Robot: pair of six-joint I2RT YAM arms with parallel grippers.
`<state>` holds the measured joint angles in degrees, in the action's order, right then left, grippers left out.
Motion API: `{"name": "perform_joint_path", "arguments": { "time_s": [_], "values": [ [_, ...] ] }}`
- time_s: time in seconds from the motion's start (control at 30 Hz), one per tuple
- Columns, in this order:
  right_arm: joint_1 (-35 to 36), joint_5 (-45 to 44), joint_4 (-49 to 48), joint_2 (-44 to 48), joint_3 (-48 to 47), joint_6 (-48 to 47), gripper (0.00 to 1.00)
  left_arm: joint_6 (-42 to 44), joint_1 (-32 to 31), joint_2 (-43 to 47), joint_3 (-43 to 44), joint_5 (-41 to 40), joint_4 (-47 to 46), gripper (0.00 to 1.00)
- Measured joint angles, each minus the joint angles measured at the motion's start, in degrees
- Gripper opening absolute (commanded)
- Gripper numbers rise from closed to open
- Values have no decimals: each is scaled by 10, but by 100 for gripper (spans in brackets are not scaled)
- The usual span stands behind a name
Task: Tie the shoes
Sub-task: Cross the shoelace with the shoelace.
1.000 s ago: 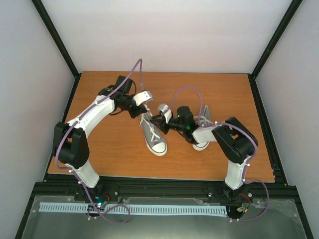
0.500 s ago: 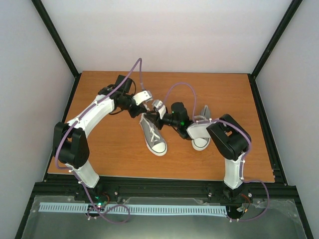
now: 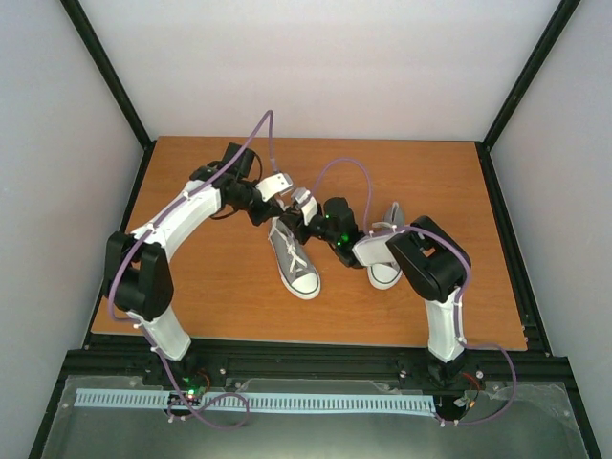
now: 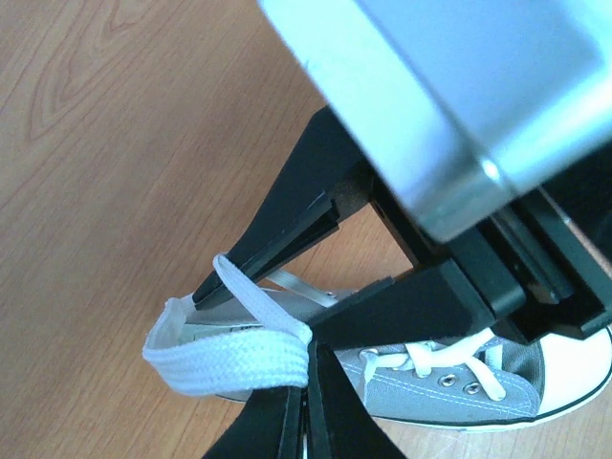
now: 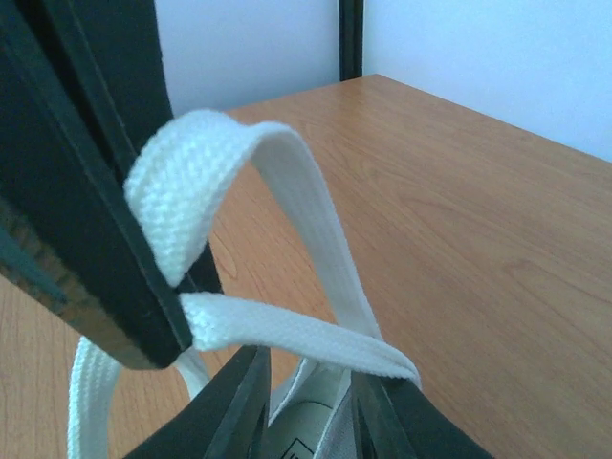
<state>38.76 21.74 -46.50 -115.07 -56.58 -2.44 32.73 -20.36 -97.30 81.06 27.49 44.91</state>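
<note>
The right gripper [image 5: 308,382] has moved over to meet the left gripper [image 4: 308,368] above the heel of 1 shoe [image 3: 295,260] on the table [image 3: 210,287]. The left gripper pinches a lace loop [image 4: 229,361] tight. The right gripper is a little apart, with lace across it. The bow looks just begun.

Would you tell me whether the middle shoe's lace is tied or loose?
Loose: the lace is an open loop pinched in the shut left tool; no bow shows on the shoe.

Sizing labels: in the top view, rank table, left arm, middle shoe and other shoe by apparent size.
1. table
2. left arm
3. middle shoe
The other shoe is partly hidden under the right arm, so unranked against its twin.
</note>
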Motion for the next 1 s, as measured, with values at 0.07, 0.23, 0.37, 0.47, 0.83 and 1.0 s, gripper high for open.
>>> {"name": "perform_joint_path", "arguments": {
  "time_s": [0.07, 0.23, 0.37, 0.47, 0.83, 1.0],
  "values": [
    [3, -5, -1, -5, -3, 0, 30, 0, 0, -5, 4, 1, 0, 1],
    [13, -24, 0, -12, -9, -1, 36, 0, 0, -16, 12, 4, 1, 1],
    [18, -45, -3, -19, -22, 5, 36, 0, 0, -20, 18, 11, 2, 1],
    [21, -62, -4, -29, -35, 12, 35, 0, 2, -20, 21, 12, 1, 1],
    [26, -134, 15, -36, -54, 38, 30, 0, 7, -21, 24, 15, 1, 1],
    [27, -155, 46, -48, -85, 46, 19, 0, 11, -21, 30, 19, 1, 1]
  ]
}}
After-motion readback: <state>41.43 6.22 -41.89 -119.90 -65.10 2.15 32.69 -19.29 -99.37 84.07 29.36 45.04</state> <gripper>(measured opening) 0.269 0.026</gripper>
